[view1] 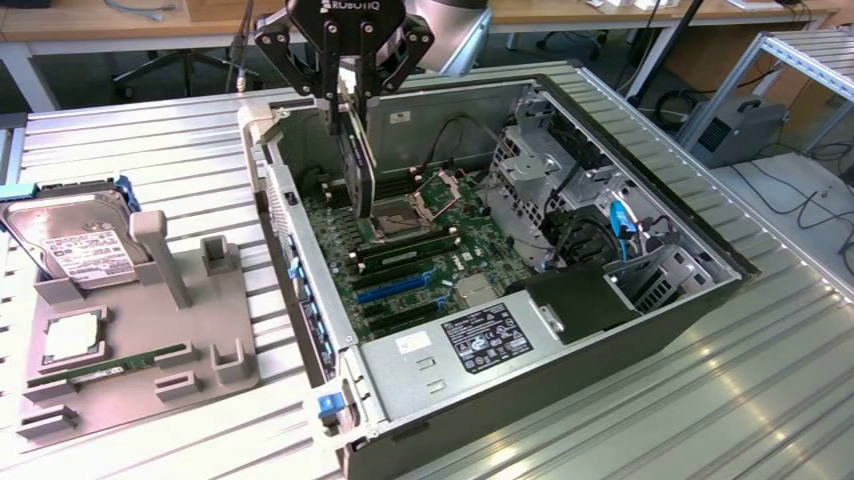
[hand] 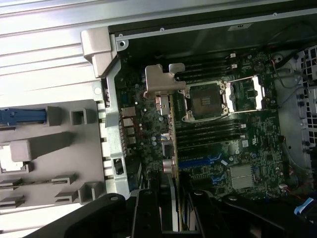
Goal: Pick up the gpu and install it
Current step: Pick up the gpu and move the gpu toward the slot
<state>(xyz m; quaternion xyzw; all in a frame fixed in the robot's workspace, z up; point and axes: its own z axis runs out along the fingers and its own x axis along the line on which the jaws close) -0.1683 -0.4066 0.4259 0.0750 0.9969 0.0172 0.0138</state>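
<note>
One hand (view1: 354, 90) grips the single gpu (view1: 358, 165) edge-down over the open computer case (view1: 561, 385). One hard drive (view1: 78, 240) and one RAM stick (view1: 118, 363) sit in the tray (view1: 134, 398) alongside.

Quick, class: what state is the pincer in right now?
Pincer: closed, holding the gpu upright over the open computer case.

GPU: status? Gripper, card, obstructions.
Gripper shut on gpu. gpu upright, held over the motherboard inside the open case, not seated. Nothing seen between gpu and motherboard.
</note>
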